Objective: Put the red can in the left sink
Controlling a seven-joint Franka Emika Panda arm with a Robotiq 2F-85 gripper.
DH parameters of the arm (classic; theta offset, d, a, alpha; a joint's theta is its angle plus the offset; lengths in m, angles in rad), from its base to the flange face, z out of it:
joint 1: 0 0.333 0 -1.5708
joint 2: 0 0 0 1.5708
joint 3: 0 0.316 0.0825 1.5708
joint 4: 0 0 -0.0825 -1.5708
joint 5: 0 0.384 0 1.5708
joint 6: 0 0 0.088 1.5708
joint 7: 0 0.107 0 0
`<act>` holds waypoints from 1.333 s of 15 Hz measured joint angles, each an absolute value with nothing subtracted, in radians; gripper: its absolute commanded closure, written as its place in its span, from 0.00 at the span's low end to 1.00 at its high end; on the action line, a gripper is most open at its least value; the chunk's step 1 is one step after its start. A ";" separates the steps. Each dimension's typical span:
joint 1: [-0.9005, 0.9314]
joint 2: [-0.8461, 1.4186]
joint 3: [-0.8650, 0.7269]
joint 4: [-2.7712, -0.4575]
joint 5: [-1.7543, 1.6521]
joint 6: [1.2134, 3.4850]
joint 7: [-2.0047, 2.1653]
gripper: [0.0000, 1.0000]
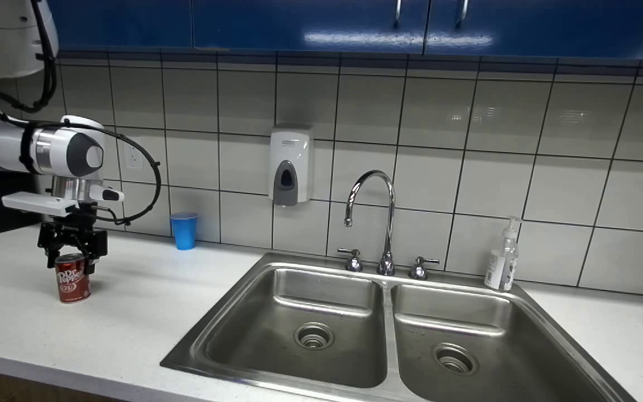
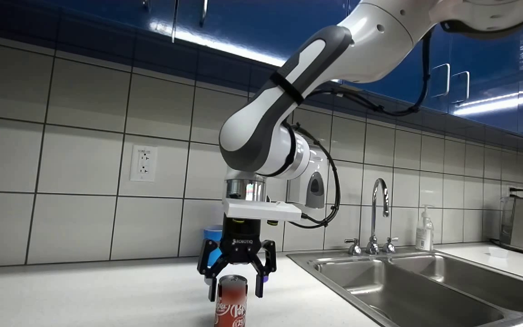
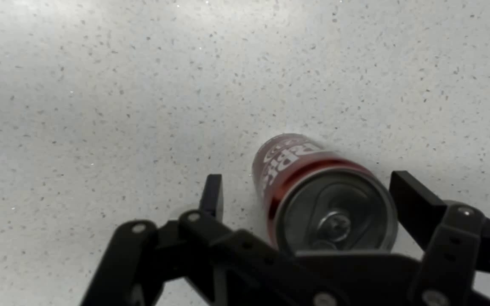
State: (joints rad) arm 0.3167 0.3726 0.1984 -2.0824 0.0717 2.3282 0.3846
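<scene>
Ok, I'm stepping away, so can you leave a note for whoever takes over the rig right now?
The gripper is open, its fingers either side of the red can; one is apart from it, the other close, contact unclear.
The red can stands upright on the counter; the left sink is the basin nearer it.
Done: fingers placed either side; no grip yet.
To do: close, lift, carry to the left sink, release.

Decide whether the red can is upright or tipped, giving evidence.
Upright: the red can stands on the counter, its lid facing up.
</scene>
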 measured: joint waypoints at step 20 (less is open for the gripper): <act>0.317 0.406 0.178 -2.074 0.033 2.309 0.363 0.00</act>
